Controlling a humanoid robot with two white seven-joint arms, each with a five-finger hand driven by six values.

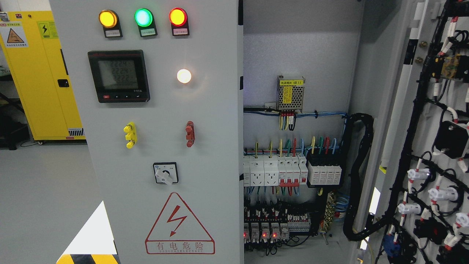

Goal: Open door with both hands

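No robot hand is in view, so I cannot tell how the hands are. The left cabinet door (165,146) is closed and carries lamps and a meter (119,76). The right door (428,146) stands swung open at the right, showing the breakers (274,170) inside.

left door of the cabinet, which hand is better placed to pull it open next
Neither hand shows in the head view, so I cannot say by position. The right door already hangs open; the left door is closed, its free edge mid-frame. The left hand seems likelier, tentatively.
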